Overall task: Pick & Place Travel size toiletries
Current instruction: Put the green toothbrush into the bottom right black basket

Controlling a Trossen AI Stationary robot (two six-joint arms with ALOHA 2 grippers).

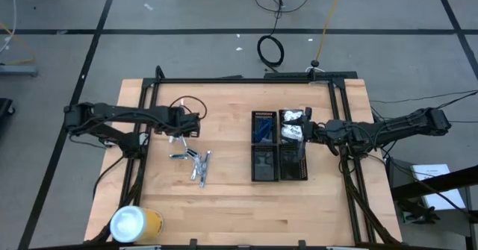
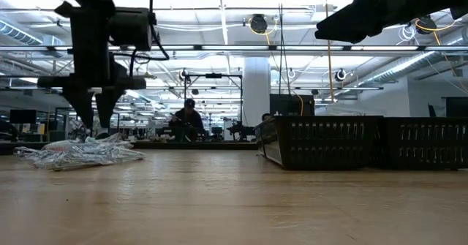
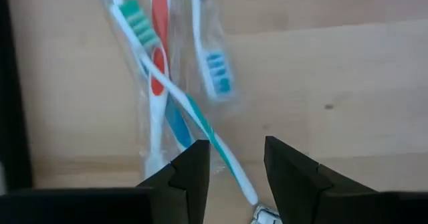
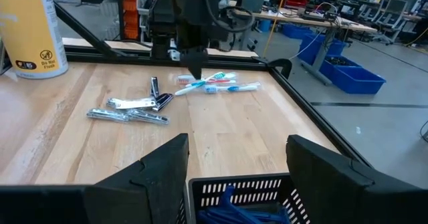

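Several toothbrushes [image 3: 160, 83] in clear wrappers lie flat on the wooden table, left of centre [image 1: 179, 139]. My left gripper [image 3: 237, 174] points down just above their handle ends, open. A green-and-white handle runs under the gap between its fingers. Silvery nail clippers [image 1: 198, 164] lie just nearer the front edge [image 4: 130, 114]. Over the far cells of the black gridded trays [image 1: 278, 147], my right gripper [image 4: 237, 164] hangs level and open, with nothing between its fingers. The trays hold blue items [image 1: 261, 130] and white packets [image 1: 293, 123].
A yellow cylinder with a white lid [image 1: 136, 224] stands at the table's near left corner. A black frame rail [image 1: 246, 80] runs along the far edge and down both sides. Bare wood lies between the pile and the trays.
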